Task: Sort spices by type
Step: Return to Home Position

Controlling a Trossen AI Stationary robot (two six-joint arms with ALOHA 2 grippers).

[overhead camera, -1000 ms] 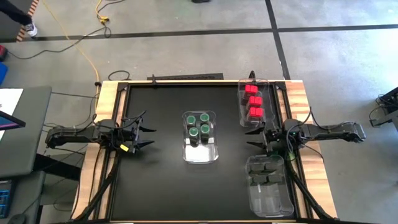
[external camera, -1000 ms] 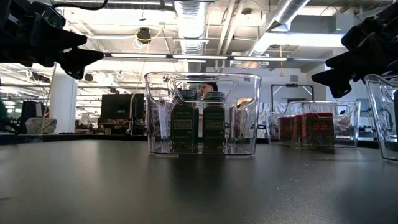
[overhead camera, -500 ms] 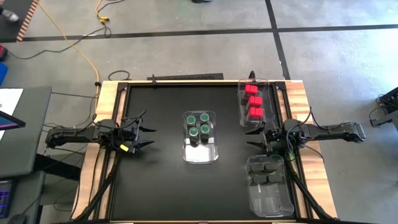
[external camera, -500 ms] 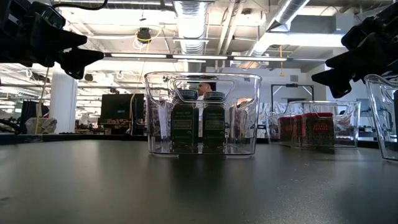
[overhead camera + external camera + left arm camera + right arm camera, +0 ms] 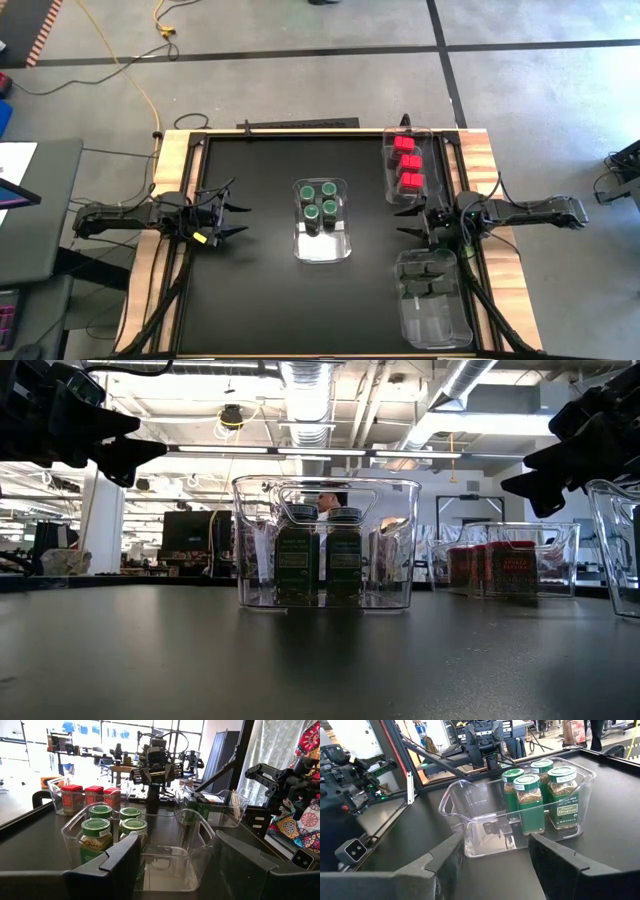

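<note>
Two arms at side edges | left gripper [image 5: 242, 221], right gripper [image 5: 401, 220] spread, empty | bare table [image 5: 250, 290] around green jars [image 5: 321, 199] bin [image 5: 322, 252] | apparently unchanged since earlier.

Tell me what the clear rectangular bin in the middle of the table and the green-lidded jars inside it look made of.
Clear rectangular bin: likely hard glossy plastic; see-through walls with moulded handle cutouts and bright glints. Green-lidded jars: clear glass or plastic, cannot tell which; dried herbs show through, paper-looking labels, smooth green lids probably plastic.
</note>
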